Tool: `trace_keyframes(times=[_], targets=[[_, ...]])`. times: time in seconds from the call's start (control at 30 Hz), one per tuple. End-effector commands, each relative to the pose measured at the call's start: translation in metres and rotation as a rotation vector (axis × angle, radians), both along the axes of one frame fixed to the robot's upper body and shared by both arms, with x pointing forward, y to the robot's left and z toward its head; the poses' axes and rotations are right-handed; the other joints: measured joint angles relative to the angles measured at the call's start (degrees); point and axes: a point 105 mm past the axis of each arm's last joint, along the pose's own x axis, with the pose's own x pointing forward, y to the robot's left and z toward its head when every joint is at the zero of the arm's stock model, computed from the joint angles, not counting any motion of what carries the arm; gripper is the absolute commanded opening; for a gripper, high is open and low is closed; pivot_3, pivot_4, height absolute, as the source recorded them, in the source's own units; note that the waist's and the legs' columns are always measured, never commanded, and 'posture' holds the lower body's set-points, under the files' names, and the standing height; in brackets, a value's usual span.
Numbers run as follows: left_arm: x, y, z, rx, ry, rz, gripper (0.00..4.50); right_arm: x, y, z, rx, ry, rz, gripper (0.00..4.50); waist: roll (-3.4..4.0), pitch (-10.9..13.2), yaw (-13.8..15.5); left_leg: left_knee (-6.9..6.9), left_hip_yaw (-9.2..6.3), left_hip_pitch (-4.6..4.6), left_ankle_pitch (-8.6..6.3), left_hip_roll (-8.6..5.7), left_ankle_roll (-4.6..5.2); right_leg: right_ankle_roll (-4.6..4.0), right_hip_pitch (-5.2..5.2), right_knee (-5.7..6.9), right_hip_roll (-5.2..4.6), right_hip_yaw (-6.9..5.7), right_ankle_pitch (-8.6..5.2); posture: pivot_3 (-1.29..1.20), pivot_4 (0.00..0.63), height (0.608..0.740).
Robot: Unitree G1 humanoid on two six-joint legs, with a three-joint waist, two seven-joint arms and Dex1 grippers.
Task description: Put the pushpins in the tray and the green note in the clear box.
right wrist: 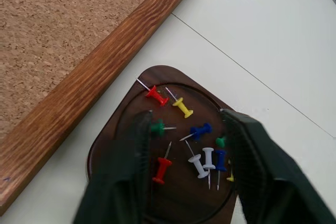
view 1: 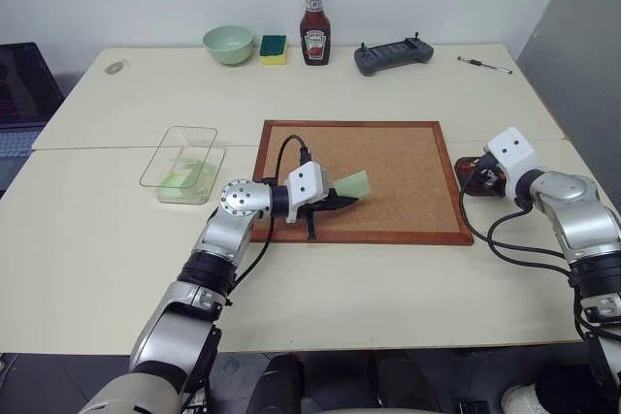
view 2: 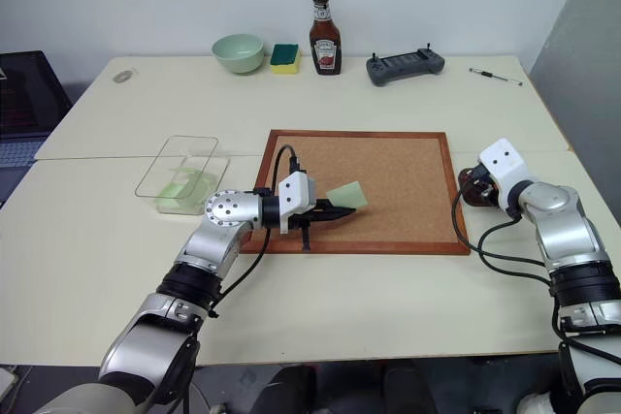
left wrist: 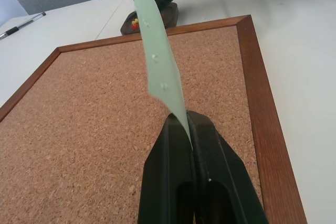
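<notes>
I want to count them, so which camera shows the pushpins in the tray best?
The right wrist view: the pushpins lie plainly in the tray, each colour distinct. The left wrist view shows only distant coloured specks; in the head views the right gripper hides them.

The cork board (view 1: 374, 172) looks rough and grainy inside a smooth wood frame. Beside it, the tray (right wrist: 131, 129) is glossy dark wood holding shiny plastic pushpins (right wrist: 181, 135).

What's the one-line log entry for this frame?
left gripper: shut on pale green paper note | right gripper: open over dark brown tray | pushpins in tray
</notes>
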Motion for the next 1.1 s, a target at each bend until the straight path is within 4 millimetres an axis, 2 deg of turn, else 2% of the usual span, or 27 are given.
trace_keyframes(times=[0.03, 0.1, 0.17, 0.23, 0.37, 0.47, 0.5, 0.57, 0.63, 0.73, 0.8, 1.0, 1.1], targets=[[0.002, 0.001, 0.01, -0.01, -0.046, 0.004, 0.0, 0.002, 0.001, 0.03, 0.014, -0.085, 0.008, 3.21, 0.0, 0.0, 0.0, 0.0, 0.0, 0.0, 0.0, 0.0, 0.0, 0.0, 0.0, 0.0, 0.0, 0.0, 0.0, 0.0, 0.15, 0.74], [0.003, 0.002, 0.013, -0.018, -0.049, 0.013, 0.0, -0.002, 0.004, 0.038, 0.035, -0.09, 0.035, 3.7, 0.0, 0.0, -0.03, 0.0, 0.0, 0.0, 0.0, 0.0, 0.0, 0.0, 0.0, 0.0, 0.0, 0.0, 0.0, 0.0, 0.15, 0.74], [0.006, 0.003, 0.019, -0.02, -0.069, 0.034, 0.0, -0.007, 0.013, 0.048, 0.054, -0.096, 0.099, 3.78, 0.0, 0.0, -0.04, 0.0, 0.0, 0.0, 0.0, 0.01, 0.0, 0.0, 0.0, 0.01, 0.0, 0.0, 0.0, 0.0, 0.15, 0.74], [0.008, 0.007, 0.03, -0.023, -0.123, 0.062, 0.0, -0.017, 0.033, 0.056, 0.061, -0.101, 0.237, 3.78, 0.0, 0.0, -0.04, 0.0, -0.02, 0.0, 0.0, 0.01, 0.0, 0.0, 0.0, 0.01, 0.0, 0.0, 0.0, 0.0, 0.15, 0.74], [0.019, 0.025, 0.056, -0.046, -0.186, 0.216, 0.0, -0.04, 0.085, 0.071, 0.12, -0.116, 0.552, 3.78, -0.02, 0.01, -0.22, 0.01, -0.04, 0.0, 0.0, 0.02, 0.0, 0.0, 0.0, 0.0, 0.02, -0.01, 0.0, 0.0, 0.15, 0.74], [0.026, 0.059, 0.073, -0.05, -0.2, 0.421, 0.0, -0.057, 0.135, 0.084, 0.23, -0.104, 0.773, 3.78, -0.03, 0.02, -0.48, 0.02, -0.08, 0.0, 0.0, 0.07, 0.0, 0.01, 0.02, 0.0, 0.06, -0.02, 0.0, 0.0, 0.15, 0.74], [0.027, 0.068, 0.077, -0.049, -0.206, 0.472, 0.0, -0.061, 0.145, 0.087, 0.253, -0.096, 0.82, 3.78, -0.03, 0.02, -0.7, 0.03, -0.09, 0.02, 0.0, 0.07, 0.0, 0.01, 0.04, 0.01, 0.07, -0.02, 0.0, 0.0, 0.15, 0.74], [0.029, 0.1, 0.084, -0.053, -0.208, 0.64, 0.0, -0.068, 0.172, 0.091, 0.302, -0.079, 0.925, 3.78, -0.02, 0.02, -1.04, 0.03, -0.13, 0.03, 0.0, 0.08, 0.0, 0.0, 0.04, 0.04, 0.09, -0.02, 0.0, 0.0, 0.15, 0.74], [0.027, 0.129, 0.088, -0.051, -0.204, 0.783, 0.0, -0.073, 0.194, 0.095, 0.342, -0.067, 1.007, 3.78, -0.03, 0.02, -1.51, 0.03, -0.17, 0.04, 0.0, 0.11, 0.0, 0.0, 0.02, 0.06, 0.15, -0.01, 0.0, 0.0, 0.15, 0.74], [0.018, 0.172, 0.084, -0.052, -0.164, 0.979, 0.0, -0.08, 0.223, 0.1, 0.398, -0.065, 1.117, 3.78, -0.04, 0.02, -1.58, 0.01, -0.25, 0.06, 0.0, 0.14, 0.0, 0.0, -0.01, 0.11, 0.2, -0.04, 0.0, 0.0, 0.15, 0.74], [0.012, 0.193, 0.078, -0.04, -0.147, 1.074, 0.0, -0.082, 0.234, 0.102, 0.419, -0.063, 1.152, 3.78, -0.06, 0.04, -1.39, 0.01, -0.27, 0.05, 0.0, 0.13, 0.0, 0.0, -0.03, 0.15, 0.19, -0.06, 0.0, 0.0, 0.15, 0.74], [0.004, 0.231, 0.07, -0.023, -0.145, 1.264, 0.0, -0.086, 0.25, 0.097, 0.431, -0.037, 1.199, 3.78, -0.09, 0.05, 0.29, 0.04, -0.27, 0.02, 0.0, 0.08, -0.01, -0.01, -0.03, 0.11, 0.14, -0.05, 0.01, 0.0, 0.15, 0.74], [0.004, 0.241, 0.066, -0.021, -0.135, 1.312, 0.0, -0.086, 0.254, 0.094, 0.425, -0.032, 1.202, 3.78, -0.09, 0.05, 0.41, 0.03, -0.27, 0.02, 0.0, 0.09, -0.02, -0.02, -0.04, 0.12, 0.14, -0.05, 0.01, 0.0, 0.15, 0.74]])
